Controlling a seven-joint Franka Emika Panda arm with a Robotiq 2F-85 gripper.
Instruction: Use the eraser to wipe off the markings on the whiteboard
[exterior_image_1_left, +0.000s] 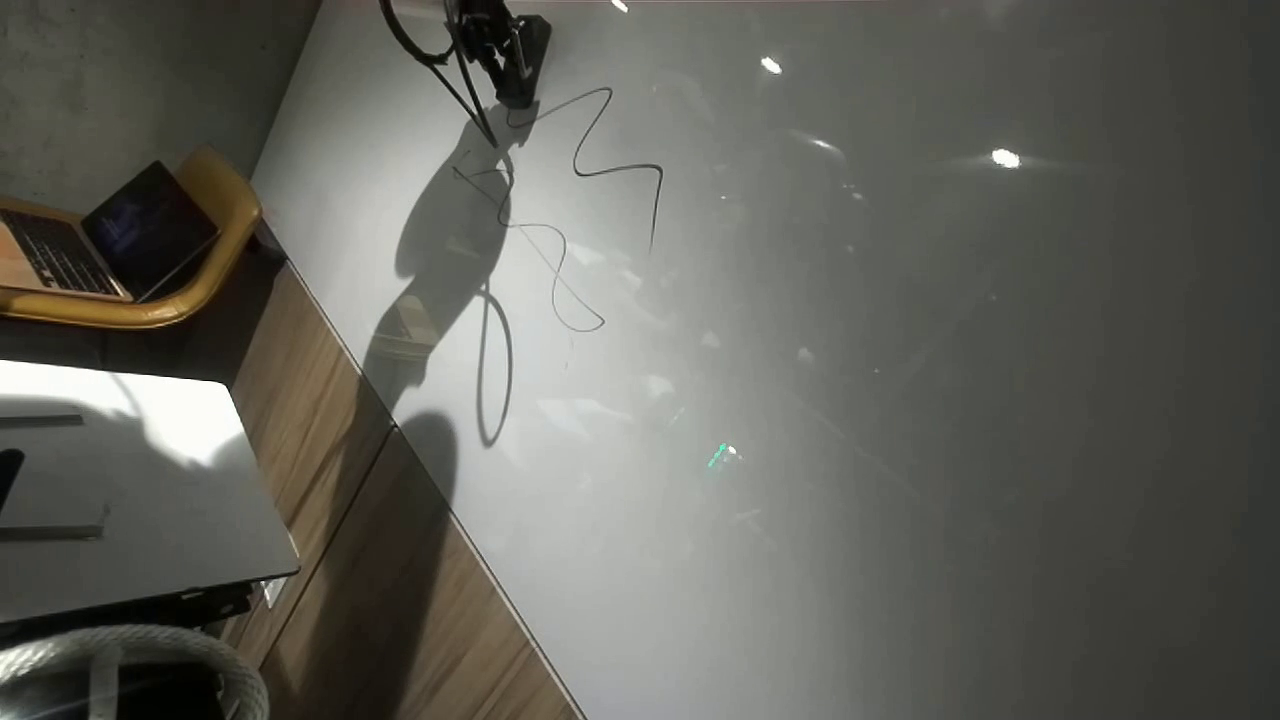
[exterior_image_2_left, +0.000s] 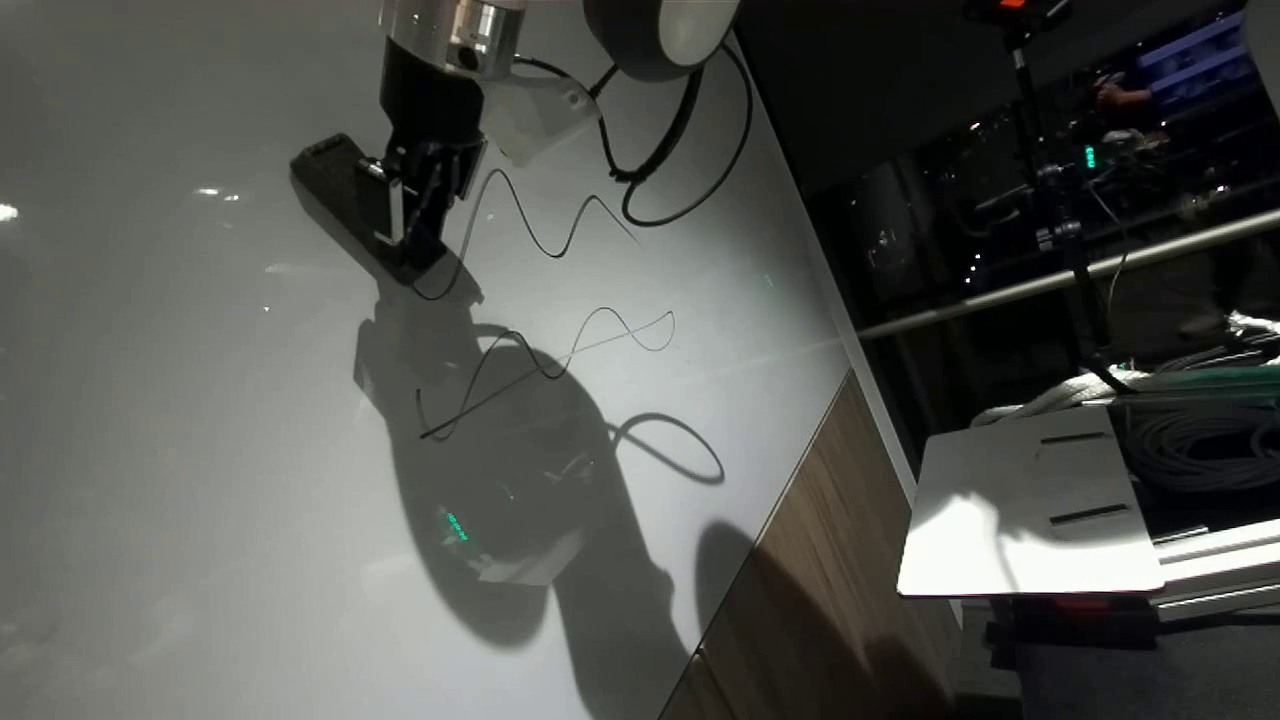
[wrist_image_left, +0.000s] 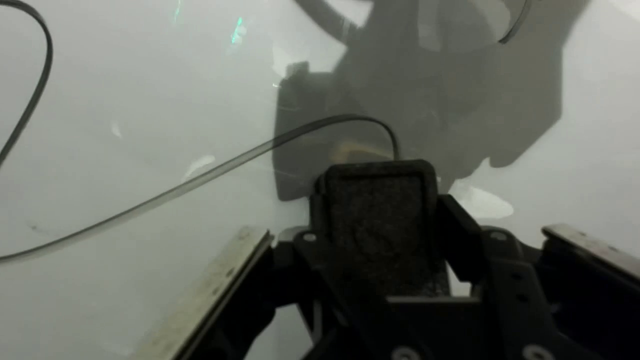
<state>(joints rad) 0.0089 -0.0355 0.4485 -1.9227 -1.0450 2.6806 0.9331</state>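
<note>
The dark oblong eraser (wrist_image_left: 380, 215) is between the fingers of my gripper (wrist_image_left: 382, 222) in the wrist view, with a finger against each side. The eraser also shows in both exterior views (exterior_image_1_left: 537, 50) (exterior_image_2_left: 330, 180), low against the whiteboard (exterior_image_1_left: 900, 420) (exterior_image_2_left: 200, 450); I cannot tell if it fully touches. The gripper (exterior_image_2_left: 405, 210) is shut on it. The markings (exterior_image_1_left: 660, 190) (exterior_image_2_left: 550, 252) are thin black zigzag lines; one line's end meets the eraser's edge. A second squiggle (exterior_image_1_left: 562, 250) (exterior_image_2_left: 515, 334), with a straight line across it, lies partly in the arm's shadow.
A laptop (exterior_image_1_left: 150, 230) lies on a yellow chair (exterior_image_1_left: 150, 315) beyond the board's edge. A white tabletop (exterior_image_1_left: 150, 480) (exterior_image_2_left: 1000, 470) and wood panels (exterior_image_1_left: 310, 340) (exterior_image_2_left: 800, 510) border the board. Cables (exterior_image_1_left: 405, 40) (exterior_image_2_left: 680, 125) loop from the arm. A dark stand (exterior_image_2_left: 1060, 190) is at the right.
</note>
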